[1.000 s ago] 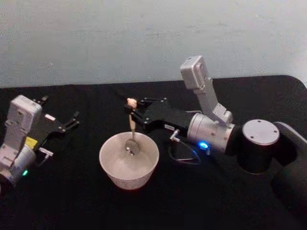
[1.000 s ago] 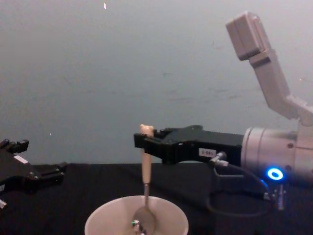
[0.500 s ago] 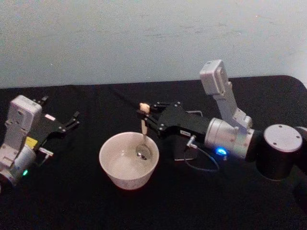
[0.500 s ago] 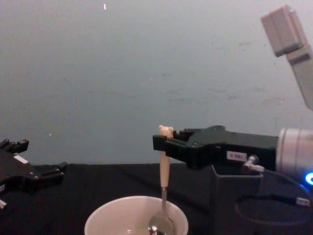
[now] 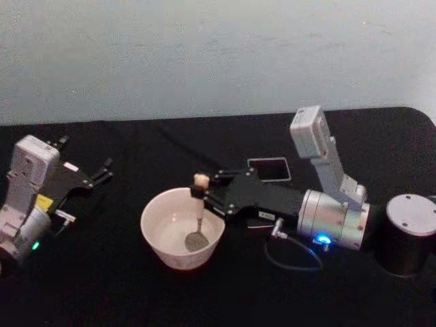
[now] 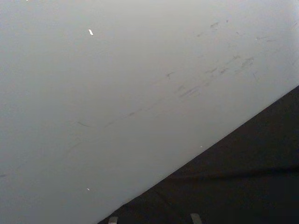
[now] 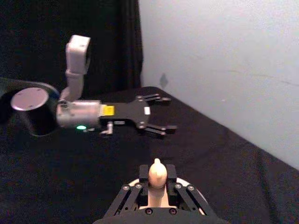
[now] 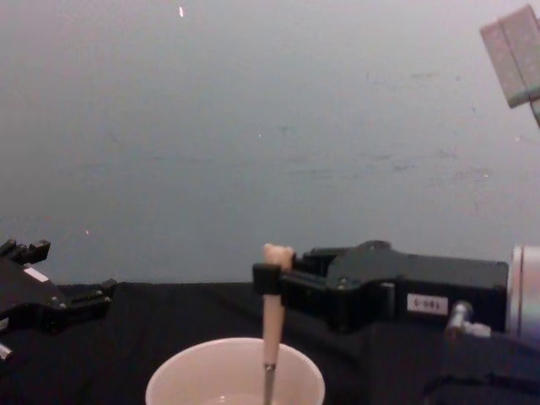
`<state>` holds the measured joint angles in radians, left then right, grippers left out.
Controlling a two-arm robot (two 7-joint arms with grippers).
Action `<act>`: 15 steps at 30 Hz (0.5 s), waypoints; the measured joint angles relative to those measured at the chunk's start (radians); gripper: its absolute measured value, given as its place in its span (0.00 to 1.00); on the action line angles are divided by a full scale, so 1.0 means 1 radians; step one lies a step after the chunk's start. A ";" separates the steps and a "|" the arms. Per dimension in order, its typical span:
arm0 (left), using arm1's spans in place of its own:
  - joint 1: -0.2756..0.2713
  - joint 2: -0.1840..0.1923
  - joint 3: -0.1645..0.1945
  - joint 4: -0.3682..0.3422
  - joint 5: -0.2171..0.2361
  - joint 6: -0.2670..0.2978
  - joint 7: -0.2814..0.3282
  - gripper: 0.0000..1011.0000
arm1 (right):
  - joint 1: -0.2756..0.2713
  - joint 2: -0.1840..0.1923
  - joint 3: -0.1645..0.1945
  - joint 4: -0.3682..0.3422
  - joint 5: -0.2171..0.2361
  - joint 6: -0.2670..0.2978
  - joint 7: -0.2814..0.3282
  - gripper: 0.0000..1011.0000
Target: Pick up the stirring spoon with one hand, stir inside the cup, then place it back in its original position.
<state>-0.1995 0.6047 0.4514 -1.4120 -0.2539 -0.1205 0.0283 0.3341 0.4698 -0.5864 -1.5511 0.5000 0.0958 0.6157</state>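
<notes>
Right gripper (image 5: 203, 193) level, fingers clamped; left gripper (image 5: 103, 172) parked at far left, fingers spread.

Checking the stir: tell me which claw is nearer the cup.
Right. The right claw holds the spoon in the cup, just above its rim; the left claw is open, well off to the cup's left.

A black bench (image 5: 136, 293) goes all the way across, dark and dull like cloth. Behind it stands a pale grey-blue wall (image 5: 204, 54), plain and flat. The far edge of the bench meets the wall in a straight line. The wall has some thin scratches (image 6: 187, 91) and a tiny white speck (image 8: 180, 11) high up. In the right wrist view a dark curtain (image 7: 93, 28) hangs next to the wall and comes down to the bench.
</notes>
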 joint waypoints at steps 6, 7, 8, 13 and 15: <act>0.000 0.000 0.000 0.000 0.000 0.000 0.000 0.99 | -0.002 0.002 -0.025 -0.018 0.004 -0.004 0.012 0.21; 0.000 0.000 0.000 0.000 0.000 0.000 0.000 0.99 | -0.001 0.001 -0.027 -0.019 0.004 -0.006 0.012 0.21; 0.000 0.000 0.000 0.000 0.000 0.000 0.000 0.99 | 0.001 -0.001 -0.030 -0.019 0.003 -0.007 0.012 0.21; 0.000 0.000 0.000 0.000 0.000 0.000 0.000 0.99 | 0.021 -0.020 -0.049 -0.005 -0.001 -0.013 0.013 0.21; 0.000 0.000 0.000 0.000 0.000 0.000 0.000 0.99 | 0.027 -0.027 -0.053 0.001 -0.002 -0.013 0.013 0.21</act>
<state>-0.1995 0.6047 0.4514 -1.4120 -0.2539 -0.1205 0.0283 0.3613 0.4432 -0.6398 -1.5496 0.4983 0.0825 0.6288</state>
